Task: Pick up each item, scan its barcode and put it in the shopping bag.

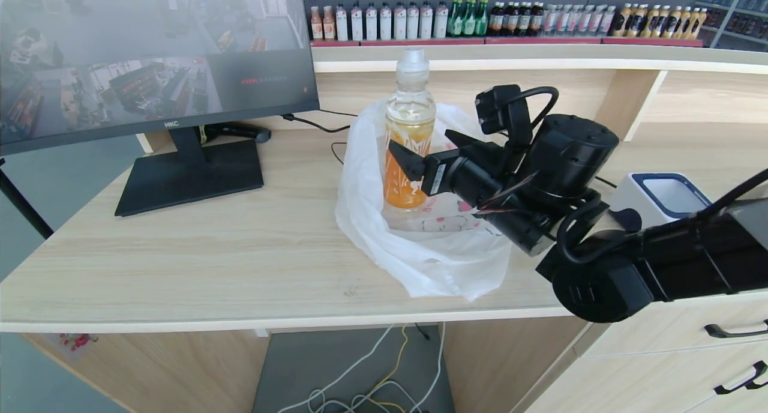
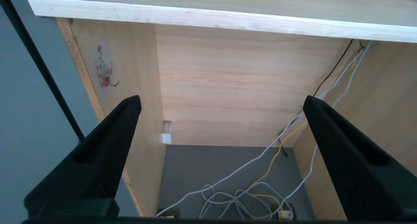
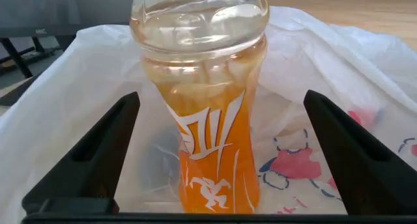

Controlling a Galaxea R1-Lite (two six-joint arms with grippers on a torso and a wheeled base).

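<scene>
Fingers (image 3: 98,152) of the right gripper (image 1: 427,146) stand spread wide, either side of the bottle (image 1: 410,119) without touching it; the bottle stands upright in the bag (image 1: 438,257) on the counter (image 1: 210,251). The scanner (image 1: 660,197) sits at the bag's 3 o'clock; the monitor (image 1: 150,53) at its 10 o'clock. The left gripper (image 2: 221,152), fingers also apart and empty, hangs below the counter's edge, facing cables (image 2: 260,185).

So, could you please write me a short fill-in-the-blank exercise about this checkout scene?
1. The bottle stands ____ inside the white shopping bag.
2. The right hand has its fingers ____ on either side of the bottle.
3. The monitor stands on the counter, to the robot's ____ of the shopping bag.

Missing words: upright; open; left.
</scene>
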